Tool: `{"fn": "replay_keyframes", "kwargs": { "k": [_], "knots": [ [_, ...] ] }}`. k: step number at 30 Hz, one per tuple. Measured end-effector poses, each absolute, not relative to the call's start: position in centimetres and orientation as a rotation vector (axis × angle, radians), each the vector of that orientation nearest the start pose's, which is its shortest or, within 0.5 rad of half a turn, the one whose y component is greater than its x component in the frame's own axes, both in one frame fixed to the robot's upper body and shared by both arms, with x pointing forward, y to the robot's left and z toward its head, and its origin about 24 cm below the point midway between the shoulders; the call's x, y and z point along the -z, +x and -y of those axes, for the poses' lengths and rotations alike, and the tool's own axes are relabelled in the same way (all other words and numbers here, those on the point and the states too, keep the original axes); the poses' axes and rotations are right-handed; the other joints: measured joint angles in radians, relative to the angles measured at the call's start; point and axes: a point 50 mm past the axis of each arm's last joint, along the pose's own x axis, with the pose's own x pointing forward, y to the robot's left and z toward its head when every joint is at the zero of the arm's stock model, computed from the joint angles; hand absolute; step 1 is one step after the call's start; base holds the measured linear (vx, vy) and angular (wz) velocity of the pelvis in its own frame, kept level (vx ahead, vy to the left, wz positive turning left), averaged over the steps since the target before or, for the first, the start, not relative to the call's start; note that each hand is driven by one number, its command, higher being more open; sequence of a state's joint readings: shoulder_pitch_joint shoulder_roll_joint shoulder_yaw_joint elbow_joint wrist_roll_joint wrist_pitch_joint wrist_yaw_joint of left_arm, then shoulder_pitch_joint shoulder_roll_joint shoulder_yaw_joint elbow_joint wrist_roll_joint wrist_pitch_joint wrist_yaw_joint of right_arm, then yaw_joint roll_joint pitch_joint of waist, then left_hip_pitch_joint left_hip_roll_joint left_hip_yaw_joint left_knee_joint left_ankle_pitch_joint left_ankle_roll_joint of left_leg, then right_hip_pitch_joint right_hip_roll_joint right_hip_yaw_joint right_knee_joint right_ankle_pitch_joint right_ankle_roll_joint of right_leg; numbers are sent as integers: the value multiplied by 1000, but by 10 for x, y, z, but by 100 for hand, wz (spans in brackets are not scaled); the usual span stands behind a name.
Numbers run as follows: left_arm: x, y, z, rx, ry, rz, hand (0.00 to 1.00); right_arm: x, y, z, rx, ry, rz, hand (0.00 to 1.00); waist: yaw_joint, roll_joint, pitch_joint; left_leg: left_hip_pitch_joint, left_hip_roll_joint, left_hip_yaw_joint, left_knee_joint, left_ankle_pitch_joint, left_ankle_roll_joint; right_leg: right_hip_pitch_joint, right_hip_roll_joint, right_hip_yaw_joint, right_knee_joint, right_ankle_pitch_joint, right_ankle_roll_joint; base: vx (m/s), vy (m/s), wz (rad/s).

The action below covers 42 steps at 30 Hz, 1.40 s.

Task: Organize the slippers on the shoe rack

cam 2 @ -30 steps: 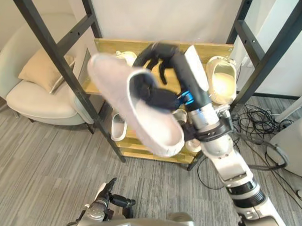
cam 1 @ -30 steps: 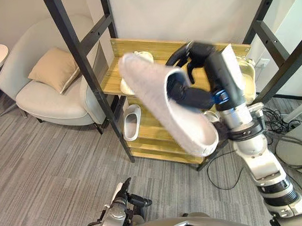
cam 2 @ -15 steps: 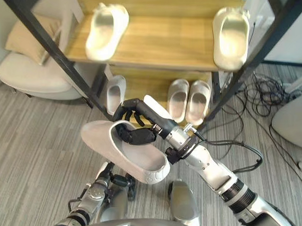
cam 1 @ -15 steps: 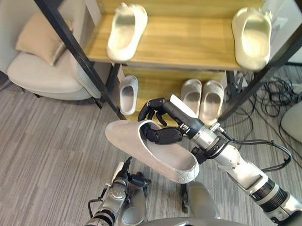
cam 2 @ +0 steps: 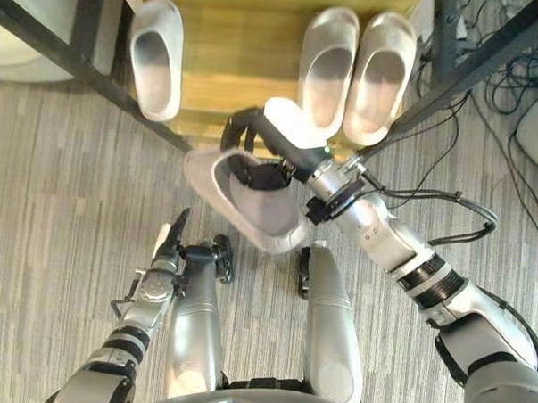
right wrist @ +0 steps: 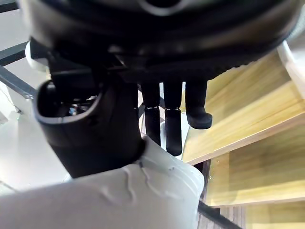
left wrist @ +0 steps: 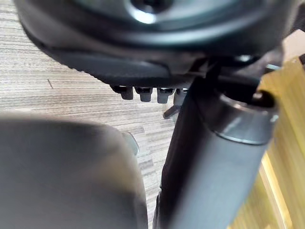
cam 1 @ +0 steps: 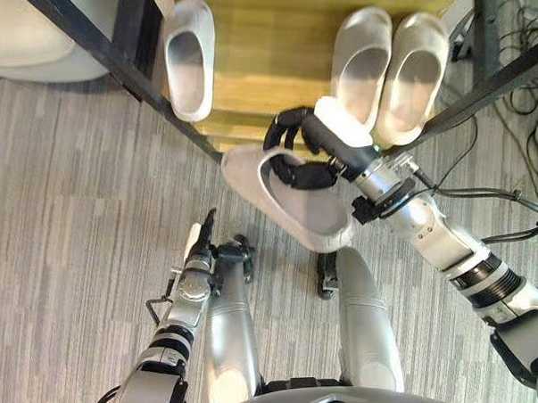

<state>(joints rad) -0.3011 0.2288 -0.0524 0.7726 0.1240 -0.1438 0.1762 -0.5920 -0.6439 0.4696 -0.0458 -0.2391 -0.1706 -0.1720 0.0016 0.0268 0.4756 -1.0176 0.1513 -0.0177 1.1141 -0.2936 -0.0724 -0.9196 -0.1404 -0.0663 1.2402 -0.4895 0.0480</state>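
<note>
Your right hand (cam 1: 305, 157) holds a pale slipper (cam 1: 296, 205) just short of the shoe rack's middle shelf.
Its fingers curl over the upper, with the thumb inside the opening. The slipper's long axis runs from the shelf's front edge back toward you, toe end apparently forward. Bare shelf lies just beyond the fingers, between a lone slipper (cam 1: 189, 67) to the hand's left and a pair (cam 1: 366, 63) close on its right. The hand hides part of that pair's near ends. Your left hand (cam 1: 200, 258) hangs low, well away, and it is open and empty.

Both eye views look steeply down on the shoe rack (cam 1: 263, 54).
</note>
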Motion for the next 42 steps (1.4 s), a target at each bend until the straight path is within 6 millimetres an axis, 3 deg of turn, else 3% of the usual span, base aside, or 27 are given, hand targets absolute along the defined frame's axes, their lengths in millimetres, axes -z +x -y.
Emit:
{"fn": "replay_keyframes", "kwargs": {
  "k": [5,8,15,32,33,42],
  "knots": [
    [13,293,-210,-190,345,-232,100,-219,307,120,-103,-853,869,0,27,-5,7,-85,-10,-17,62,-9,-2,-82,-16,-6,80,-33,-7,-30,-51,10],
    [19,287,-218,-222,349,-270,100,-230,308,126,13,-839,907,0,35,-14,12,-101,-18,-22,72,-8,-4,-94,-29,-14,101,-49,-9,3,-69,16],
    [19,287,-213,-230,303,-257,100,-261,312,134,259,-752,986,0,50,-17,12,-119,-44,-41,76,-7,-5,-86,-58,-42,110,-68,-10,25,-45,16],
    [20,287,-203,-249,271,-254,100,-258,352,151,438,-698,783,0,90,-31,-7,-129,-67,-63,83,-6,-7,-71,-82,-71,119,-85,-15,4,-27,6],
    [21,286,-202,-249,266,-256,100,-259,355,153,451,-700,771,100,92,-31,-17,-137,-75,-72,85,-5,-8,-72,-89,-81,123,-90,-17,13,-47,21],
    [24,285,-193,-260,226,-260,100,-270,371,163,505,-641,711,100,122,-35,-50,-174,-91,-98,99,-4,-9,-77,-107,-119,137,-111,-25,17,-41,13]
  ]
}}
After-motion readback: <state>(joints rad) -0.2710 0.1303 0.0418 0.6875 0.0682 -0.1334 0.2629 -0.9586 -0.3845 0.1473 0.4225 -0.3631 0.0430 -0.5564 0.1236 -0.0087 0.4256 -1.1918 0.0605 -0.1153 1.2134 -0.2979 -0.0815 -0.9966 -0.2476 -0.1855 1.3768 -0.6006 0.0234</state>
